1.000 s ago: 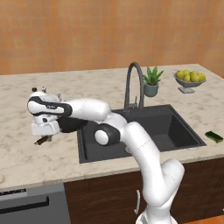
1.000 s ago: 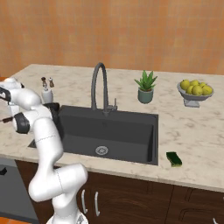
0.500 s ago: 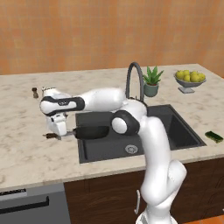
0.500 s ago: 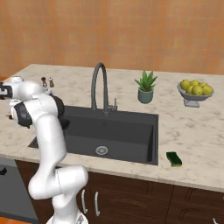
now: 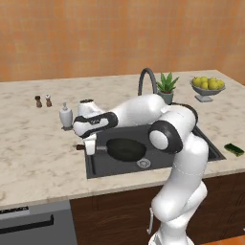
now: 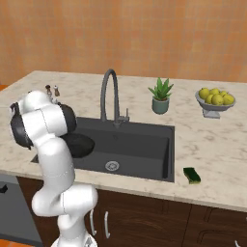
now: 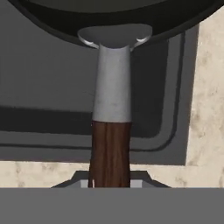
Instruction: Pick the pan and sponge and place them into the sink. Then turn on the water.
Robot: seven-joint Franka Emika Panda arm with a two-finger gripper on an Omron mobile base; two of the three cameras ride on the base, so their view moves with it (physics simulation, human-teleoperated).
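My gripper [image 5: 91, 145] is shut on the reddish-brown wooden handle [image 7: 110, 153] of the black pan [image 5: 125, 148]. The pan sits level over the left part of the dark grey sink [image 5: 191, 139], its handle reaching across the left rim. In the right base view my arm partly hides the pan [image 6: 81, 144] above the sink [image 6: 140, 144]. The pan does not touch the basin floor. The dark green sponge [image 5: 234, 149] lies on the counter right of the sink, seen also as the sponge [image 6: 191, 175] near the front edge. Water is out of view.
The arched faucet [image 5: 146, 77] stands behind the basin, with a potted plant [image 5: 166, 87] and a fruit bowl [image 5: 207, 87] to its right. A soap dispenser [image 5: 66, 116] stands just behind my gripper, and two shakers [image 5: 43, 101] stand farther back left.
My arm has swung right, carrying the pan from above the counter left of the sink to over the sink's left part. The sponge has not moved.
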